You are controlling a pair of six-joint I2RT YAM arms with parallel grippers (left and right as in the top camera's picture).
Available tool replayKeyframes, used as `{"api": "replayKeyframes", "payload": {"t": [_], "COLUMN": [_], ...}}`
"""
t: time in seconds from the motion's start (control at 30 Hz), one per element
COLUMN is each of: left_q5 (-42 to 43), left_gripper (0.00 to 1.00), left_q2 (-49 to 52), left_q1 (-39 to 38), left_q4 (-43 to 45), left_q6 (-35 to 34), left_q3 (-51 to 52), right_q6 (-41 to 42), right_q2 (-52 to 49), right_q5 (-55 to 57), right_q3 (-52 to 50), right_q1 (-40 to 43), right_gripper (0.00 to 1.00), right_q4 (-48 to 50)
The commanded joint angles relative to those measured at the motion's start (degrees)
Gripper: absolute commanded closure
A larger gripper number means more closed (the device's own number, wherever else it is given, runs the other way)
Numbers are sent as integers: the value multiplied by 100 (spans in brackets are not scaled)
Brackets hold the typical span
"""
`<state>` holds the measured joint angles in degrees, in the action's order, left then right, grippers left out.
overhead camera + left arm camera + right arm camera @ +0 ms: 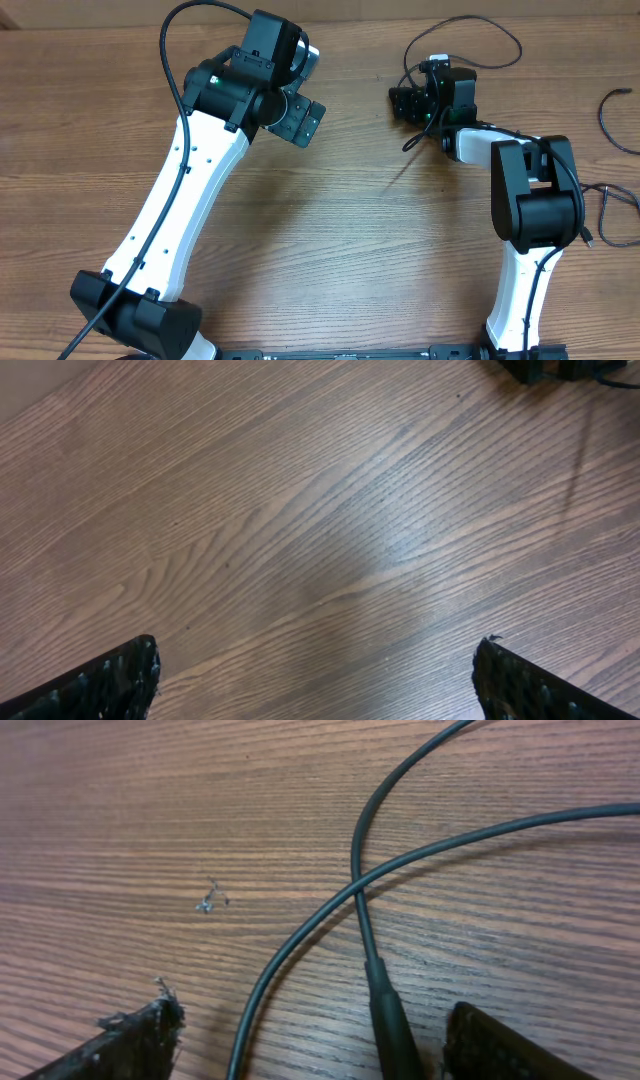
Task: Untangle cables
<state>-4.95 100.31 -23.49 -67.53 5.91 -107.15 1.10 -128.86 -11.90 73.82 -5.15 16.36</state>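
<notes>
A thin black cable (478, 40) lies in a loop on the wooden table at the upper right. My right gripper (405, 103) sits low over its near end. In the right wrist view two strands of the cable (420, 850) cross, and a thicker plug sleeve (392, 1020) lies between my open right fingers (310, 1020), close to the right finger. Two more black cables lie at the far right, one upper (610, 118) and one lower (612, 212). My left gripper (300, 118) is open and empty over bare wood, its fingertips wide apart (315, 660).
The wooden table (330, 230) fills the view. The right gripper's black body shows at the top right of the left wrist view (540, 368). The right arm's elbow is beside the lower right-hand cable.
</notes>
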Motion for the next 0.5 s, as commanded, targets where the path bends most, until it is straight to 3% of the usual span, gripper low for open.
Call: {"api": "replayKeyframes", "payload": {"t": [0.0,0.2,0.47], "left_q5": [52,52,52], "left_gripper": [0,0,0], "left_q2": [20,20,20], "left_q1": [24,24,24], "left_q4": [24,24,24], "left_q6": [-81,-81,-81], "left_q3": [13,13,13], "right_q6": [-122,-125,-669], "right_q2": [-109,-109,-109], "right_q5": [26,28,55], "right_q3": [103,103,103], "right_q1": [-15,-15,-7], "right_gripper": [27,54,77], "right_q4": [-52,-131,-173]}}
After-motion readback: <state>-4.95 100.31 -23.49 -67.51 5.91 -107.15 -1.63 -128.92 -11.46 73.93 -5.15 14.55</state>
